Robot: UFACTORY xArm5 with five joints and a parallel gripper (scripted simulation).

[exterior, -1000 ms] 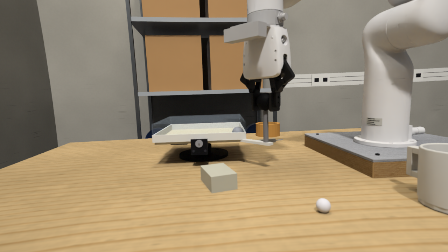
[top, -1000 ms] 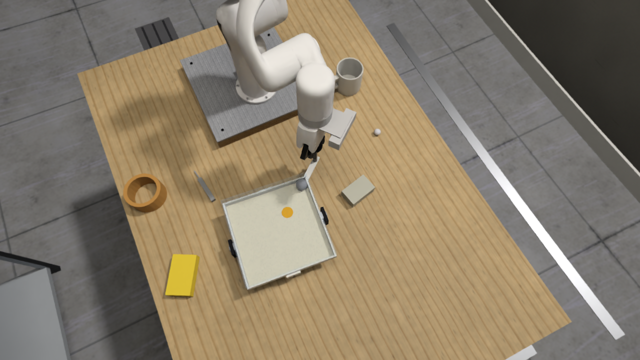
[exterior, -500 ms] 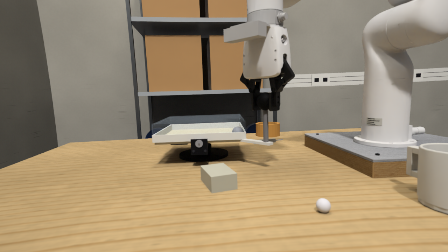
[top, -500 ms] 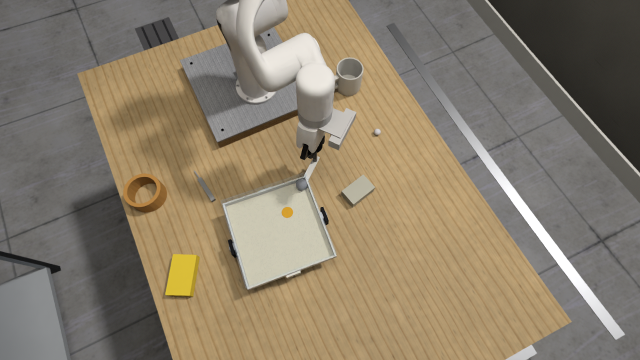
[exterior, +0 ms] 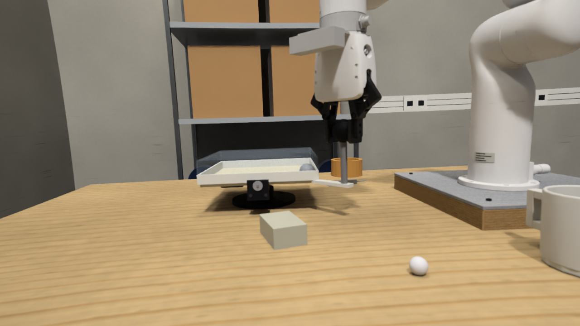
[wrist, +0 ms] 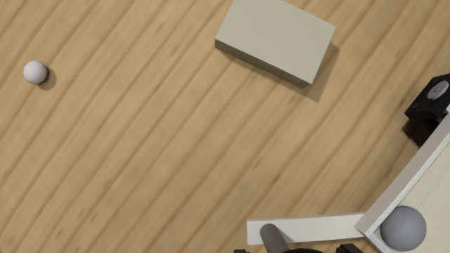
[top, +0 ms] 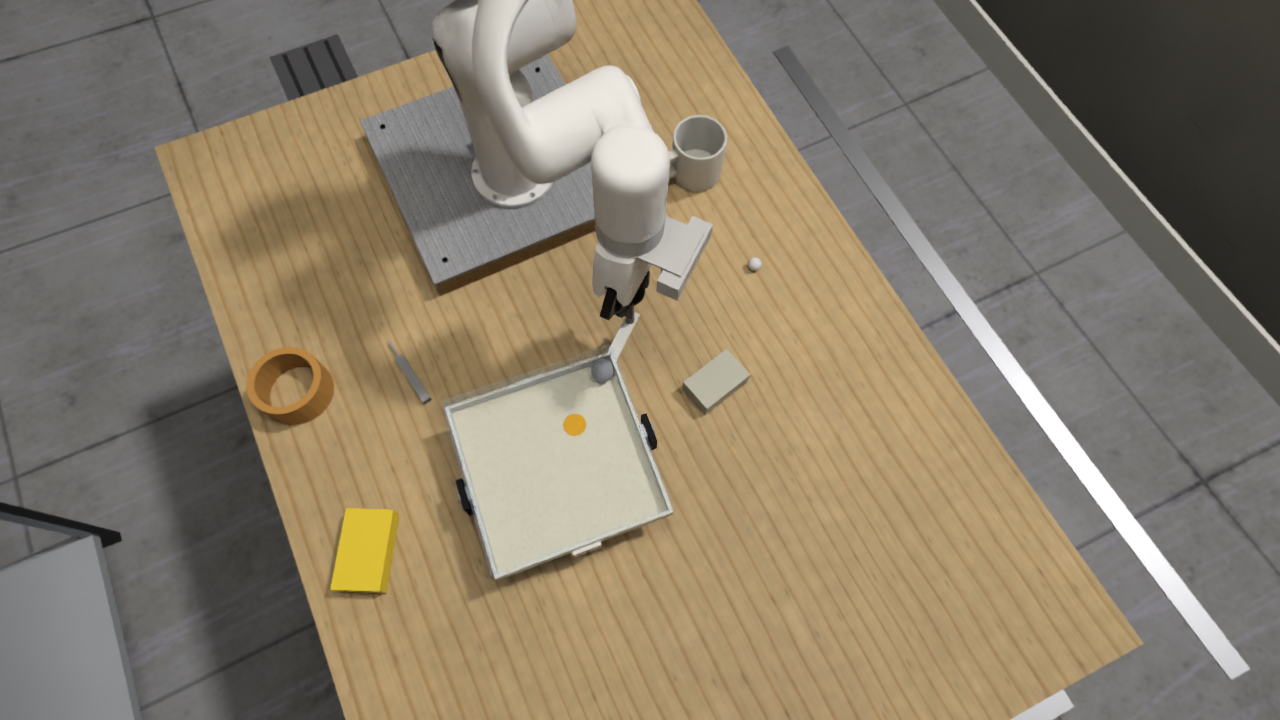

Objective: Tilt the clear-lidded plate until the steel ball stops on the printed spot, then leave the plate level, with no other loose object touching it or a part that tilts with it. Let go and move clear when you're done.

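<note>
Tabletop (top: 805, 501) of pale wood fills most of my top view, with the white arm (top: 537, 116) bolted to a grey base plate (top: 420, 214) at upper centre. Below centre sits the clear-lidded plate (top: 474, 501), square and white-walled on a black pivot; in my side view it looks close to level. A thin white arm tab (top: 624, 338) sticks out from its upper right corner, carrying an upright grey post (exterior: 343, 162). My gripper (top: 623, 306) hangs straight above that tab, just up and right of the plate's corner, fingers clamped on the top of the post. I see a grey mug (top: 699, 152) at upper right, an orange ring (top: 284, 385) at left, a yellow block (top: 363, 549) at lower left, and a beige block (top: 716, 378) right of the plate. The printed orange spot (top: 573, 424) lies inside the plate. The steel ball (top: 602, 369) rests in the upper right corner, against both walls, apart from the spot and nearest the gripper. A small white ball (top: 754, 263) lies farther right.
</note>
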